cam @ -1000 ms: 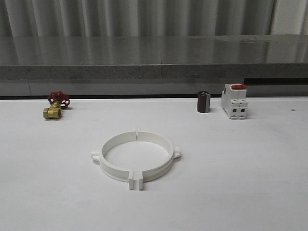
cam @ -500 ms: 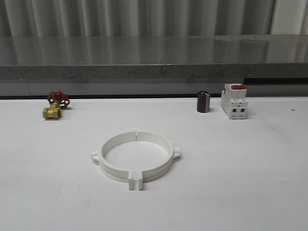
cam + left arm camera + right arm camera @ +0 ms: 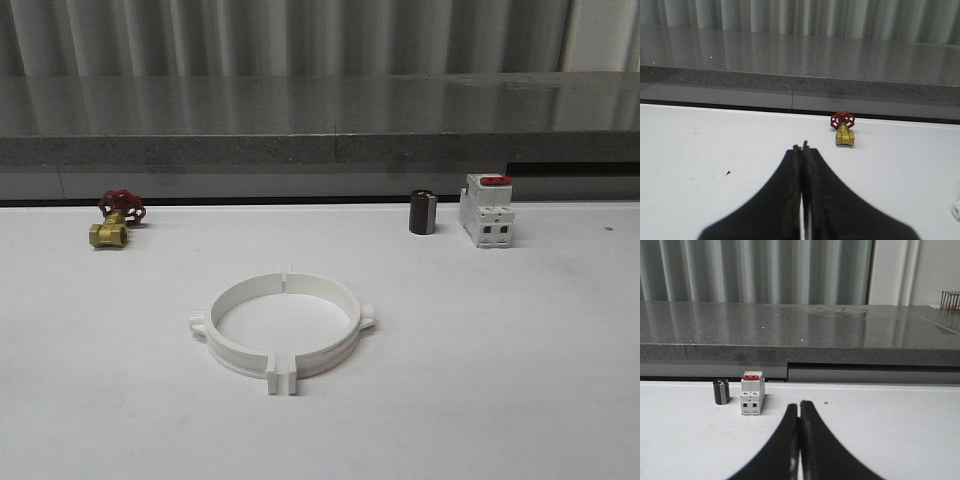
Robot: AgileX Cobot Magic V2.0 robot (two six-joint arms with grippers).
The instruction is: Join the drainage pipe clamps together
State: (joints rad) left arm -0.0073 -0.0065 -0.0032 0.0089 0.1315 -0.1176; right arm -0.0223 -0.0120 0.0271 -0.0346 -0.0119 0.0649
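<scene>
Clamps: the two drainage pipe clamps [image 3: 283, 325] lie flat near the middle of the white table [image 3: 500, 380] — two white half-rings set face to face as one wide ring.
Seams: the end tabs meet at the near side and at the far side, each with a thin gap showing; whether they are locked cannot be told.
Lugs: one small lug sticks out on the ring's left, one on its right.
Left gripper [image 3: 801, 148]: black fingers pressed together, nothing between them, above bare table well away from the ring.
Right gripper [image 3: 799, 405]: fingers likewise closed tip to tip and empty.
Valve: a brass valve with a red handwheel [image 3: 118, 220] stands near the table's far left edge; it also appears beyond the left fingertips [image 3: 843, 128].
Breaker: a white breaker with a red switch [image 3: 487, 210] sits at the far right — just beside it, a small dark cylinder [image 3: 423, 212]; both stand apart.
Backdrop: a grey stone ledge [image 3: 300, 120] runs behind the table.
</scene>
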